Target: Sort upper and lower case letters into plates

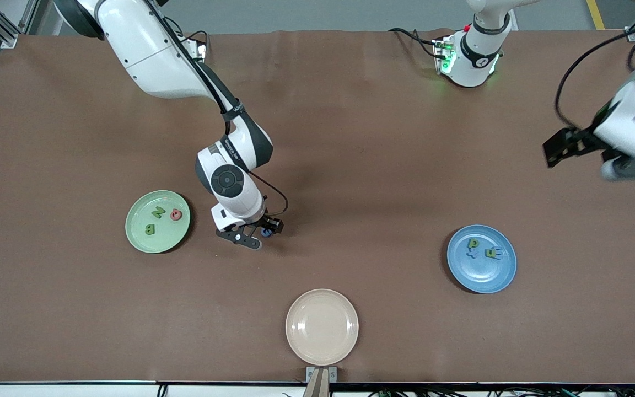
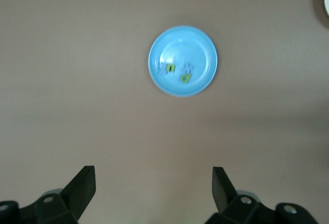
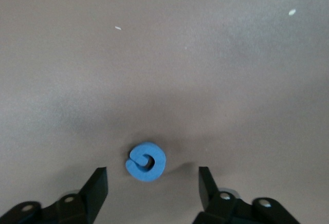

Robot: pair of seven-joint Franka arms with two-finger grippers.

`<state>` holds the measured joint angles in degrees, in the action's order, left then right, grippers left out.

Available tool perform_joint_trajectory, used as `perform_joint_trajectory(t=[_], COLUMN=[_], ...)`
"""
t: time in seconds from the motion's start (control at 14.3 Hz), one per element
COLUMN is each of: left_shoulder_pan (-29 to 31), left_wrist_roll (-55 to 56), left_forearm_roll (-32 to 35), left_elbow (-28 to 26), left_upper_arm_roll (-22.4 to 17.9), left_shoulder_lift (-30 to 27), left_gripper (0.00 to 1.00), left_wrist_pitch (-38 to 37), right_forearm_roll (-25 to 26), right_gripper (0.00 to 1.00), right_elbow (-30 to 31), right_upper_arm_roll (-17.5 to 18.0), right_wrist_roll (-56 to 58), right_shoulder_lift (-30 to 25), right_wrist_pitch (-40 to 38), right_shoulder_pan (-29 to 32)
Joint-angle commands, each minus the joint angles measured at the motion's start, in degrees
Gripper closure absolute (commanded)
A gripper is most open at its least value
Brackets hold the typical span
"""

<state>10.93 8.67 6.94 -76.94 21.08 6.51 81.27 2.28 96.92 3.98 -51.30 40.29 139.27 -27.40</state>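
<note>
My right gripper (image 1: 251,238) is open, low over the table beside the mint green plate (image 1: 140,238). The blue G (image 3: 146,161) lies flat on the table just ahead of its fingertips, untouched; it also shows in the front view (image 1: 265,231). The right gripper also shows in its wrist view (image 3: 151,182). The green plate holds a green N (image 1: 158,212), green B (image 1: 150,229) and pinkish-red O (image 1: 176,214). The blue plate (image 1: 502,275) holds a green p (image 1: 473,242), blue x (image 1: 469,254) and green n (image 1: 493,253). My left gripper (image 1: 634,168) is open and empty, high over its end of the table.
An empty beige plate (image 1: 322,327) sits at the table edge nearest the front camera. The left wrist view shows the blue plate (image 2: 200,41) well ahead of the left gripper (image 2: 153,183), with brown table between.
</note>
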Motion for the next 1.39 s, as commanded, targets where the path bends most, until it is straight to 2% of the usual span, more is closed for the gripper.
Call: perform_joint_trajectory(t=[0.0, 0.14, 0.35, 0.49, 0.63, 0.84, 1.05, 1.32], left_shoulder_pan=[-6.4, -7.4, -9.3, -8.9, -8.8, -8.8, -8.7, -8.8], left_wrist_roll=[-6.2, -7.4, -7.4, -7.4, -7.4, -7.3, -7.2, -6.4], left_forearm_roll=[-3.8, -6.8, -7.6, -7.4, -7.3, -7.5, -7.2, -6.2], left_elbow=[-3.4, -6.7, -10.4, -10.5, -10.3, -10.3, -10.2, -9.8], left_upper_arm_roll=[-10.1, -13.2, -15.2, -15.0, -15.0, -15.1, -15.2, -15.2], left_shoulder_lift=[-4.3, -7.1, -10.6, -11.0, -10.6, -10.5, -10.1, -8.7], left_gripper=[0.0, 0.0, 0.0, 0.0, 0.0, 0.0, 0.0, 0.0], left_wrist_pitch=[-2.2, -2.2, -0.8, -0.7, 1.1, 1.7, 2.7, 2.8], right_forearm_roll=[2.8, 3.0, 4.2, 4.9, 5.1, 5.8, 6.0, 5.8], right_gripper=[0.27, 0.28, 0.36, 0.44, 0.6, 0.98, 1.0, 1.0], right_elbow=[-1.8, -2.4, -2.4, -2.4, -2.4, -2.4, -2.4, 2.7], right_upper_arm_roll=[-0.4, -0.5, -0.5, -0.5, -0.5, -0.5, -0.5, -0.4], right_wrist_roll=[-1.3, -1.3, -1.8, -1.8, -1.8, -1.8, -0.4, 12.7], right_shoulder_lift=[1.7, 2.3, 2.8, 2.9, 2.9, 2.9, 1.9, -4.2], right_wrist_pitch=[-0.4, -0.3, -0.3, -0.3, -0.3, -0.3, -1.0, -5.1], right_shoulder_pan=[-0.6, -0.9, -1.3, -1.3, -1.2, -1.0, 0.4, 6.9])
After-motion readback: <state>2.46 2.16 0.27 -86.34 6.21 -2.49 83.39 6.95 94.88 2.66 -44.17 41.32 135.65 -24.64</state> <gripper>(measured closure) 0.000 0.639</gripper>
